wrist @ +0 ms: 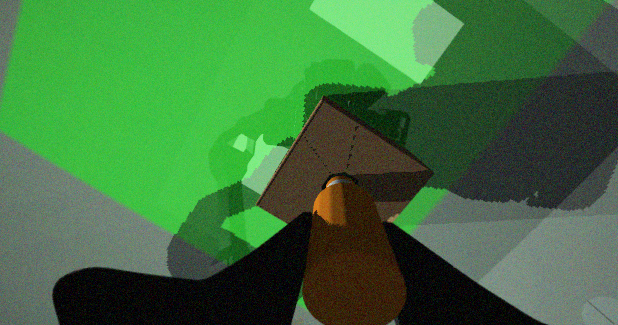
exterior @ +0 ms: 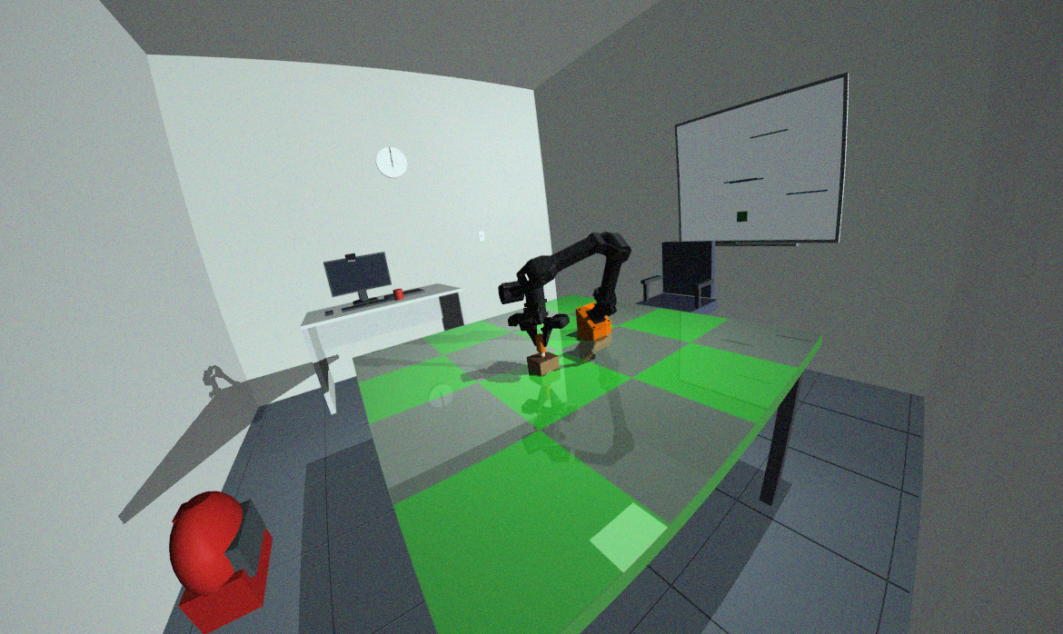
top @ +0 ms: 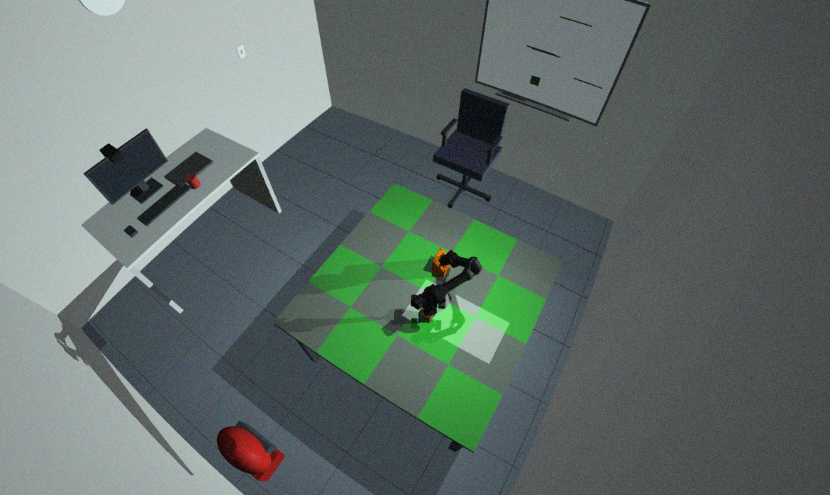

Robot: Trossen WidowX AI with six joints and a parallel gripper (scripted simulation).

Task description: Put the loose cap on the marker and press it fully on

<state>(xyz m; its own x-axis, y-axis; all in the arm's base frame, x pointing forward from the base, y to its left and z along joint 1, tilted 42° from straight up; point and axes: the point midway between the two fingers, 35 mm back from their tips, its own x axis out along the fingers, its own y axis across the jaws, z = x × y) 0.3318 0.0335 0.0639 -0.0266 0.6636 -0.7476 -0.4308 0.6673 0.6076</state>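
The black parallel-jaw pincer is clenching partway on the orange cylindrical cap, its dark fingers pressing the cap's sides. Directly beneath the pincer, the cap is sitting over the marker, of which only a thin pale ring is showing at the cap's lower rim, right at the top face of the brown square holder block. Whether the cap is seated fully cannot be told.

In the exterior view the pincer is pointing straight down just above the block, with the cap as a small orange sliver between them. Behind the pincer, the black jointed arm is arching up and over from its orange base, which is standing farther back on the green-and-grey chequered table.

From the top view the arm is covering the block, cap and marker almost entirely, and the pincer's fingers are too small to make out there.
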